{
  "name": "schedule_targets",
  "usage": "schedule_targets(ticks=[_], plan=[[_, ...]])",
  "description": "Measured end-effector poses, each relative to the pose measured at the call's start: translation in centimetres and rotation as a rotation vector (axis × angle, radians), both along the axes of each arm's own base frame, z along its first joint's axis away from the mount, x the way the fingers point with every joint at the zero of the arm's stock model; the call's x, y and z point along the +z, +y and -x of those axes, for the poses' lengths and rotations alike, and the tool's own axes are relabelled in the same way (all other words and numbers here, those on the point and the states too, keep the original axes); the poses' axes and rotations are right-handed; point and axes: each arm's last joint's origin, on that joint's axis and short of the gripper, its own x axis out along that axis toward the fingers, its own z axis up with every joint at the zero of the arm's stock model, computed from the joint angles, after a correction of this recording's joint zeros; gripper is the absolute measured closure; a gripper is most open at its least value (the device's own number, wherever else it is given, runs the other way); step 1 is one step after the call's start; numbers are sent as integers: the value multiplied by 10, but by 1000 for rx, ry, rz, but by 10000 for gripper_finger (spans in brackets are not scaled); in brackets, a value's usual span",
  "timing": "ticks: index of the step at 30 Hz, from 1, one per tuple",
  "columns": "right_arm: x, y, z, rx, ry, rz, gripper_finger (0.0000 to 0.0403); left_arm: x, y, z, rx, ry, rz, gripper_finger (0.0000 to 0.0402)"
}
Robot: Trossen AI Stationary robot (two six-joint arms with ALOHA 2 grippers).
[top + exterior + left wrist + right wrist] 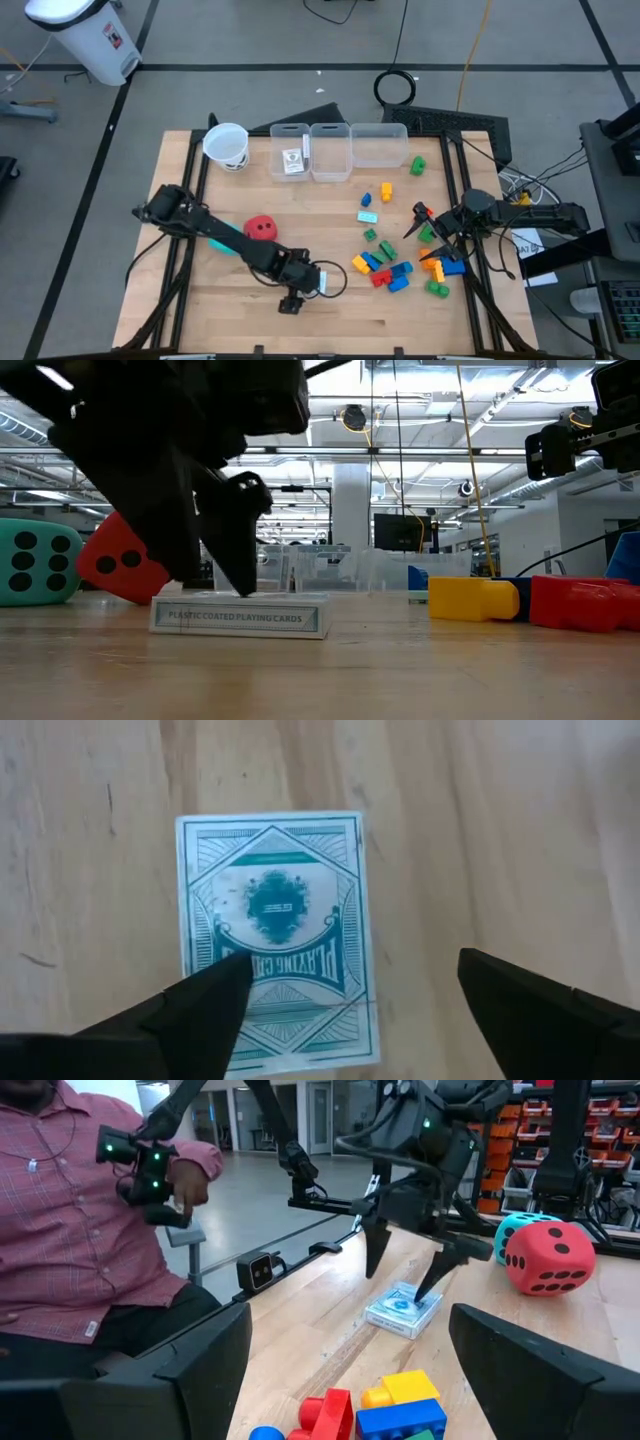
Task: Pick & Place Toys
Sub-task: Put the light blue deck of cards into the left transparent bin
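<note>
Picking up the card pack (275,940) is the step in hand, I judge, because the left pincer (345,995) hangs right over it with fingers spread. One finger (205,1005) covers the near edge of the pack and the other stands beside it over bare wood, so the pack is not yet between them. To do it well, the pincer should shift sideways until both fingers straddle the short width of the pack, then go down until the tips almost touch the bench (330,210), and only then press together. The pack lies flat and thin, so a grip too high will probably slide off its smooth wrap.

The red die (261,227) sits just behind the pack, and the teal die (35,560) to the left of that one, mostly hidden under the left arm in the high view. To the right of the pack, well apart, lies the heap of plastic bricks (390,272); the right pincer (428,232) waits there, fingers spread and holding nothing. Far behind the pack stand three clear bins (338,150), one with what seems to be a second pack (292,161) inside, and a white paper cup (227,145) beside them.

The bench is pale wood, flat and dry. Beyond it is a large bright hall, and a person in a red checked shirt (75,1220) sits near the bench edge.
</note>
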Motion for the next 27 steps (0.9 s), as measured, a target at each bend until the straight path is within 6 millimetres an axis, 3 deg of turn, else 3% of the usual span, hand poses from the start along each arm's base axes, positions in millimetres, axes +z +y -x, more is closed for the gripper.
schedule_targets(ticks=[8,16,27], plan=[[0,0,0,0,0,0,89,0,9,-4,-5,-28,-50,17],[0,0,0,0,0,0,88,35,20,1,47,-164,-191,16],[0,0,0,0,0,0,89,9,31,-8,30,-79,-173,16]])
